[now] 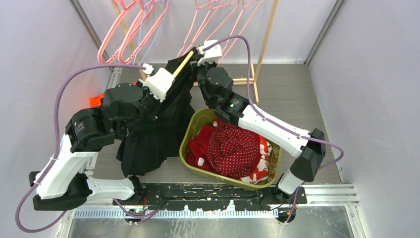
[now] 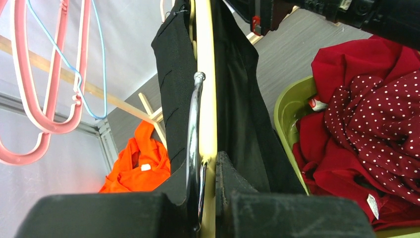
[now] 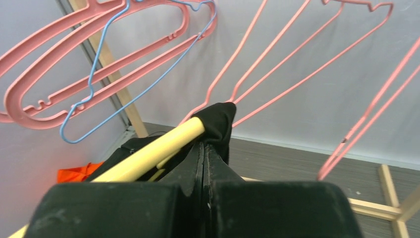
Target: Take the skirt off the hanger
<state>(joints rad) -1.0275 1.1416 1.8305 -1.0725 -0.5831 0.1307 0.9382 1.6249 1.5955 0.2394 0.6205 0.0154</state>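
A black skirt (image 1: pixel 157 124) hangs from a pale wooden hanger (image 1: pixel 183 64) held up above the table. My left gripper (image 1: pixel 168 79) is shut on the hanger; in the left wrist view the fingers (image 2: pixel 233 173) clamp the wooden bar (image 2: pixel 205 74) and its chrome hook (image 2: pixel 194 129), with the skirt (image 2: pixel 173 89) draped on both sides. My right gripper (image 1: pixel 197 51) is at the hanger's far end. In the right wrist view its jaws (image 3: pixel 204 148) are pressed together on the skirt's black edge (image 3: pixel 218 124), where it wraps the bar's tip (image 3: pixel 158 148).
A green basket (image 1: pixel 190 130) of red and polka-dot clothes (image 1: pixel 233 148) stands right of the skirt. An orange cloth (image 2: pixel 138 163) lies on the floor at the left. Pink hangers (image 1: pixel 124 34) and a blue one hang on a wooden rack (image 1: pixel 265 44) behind.
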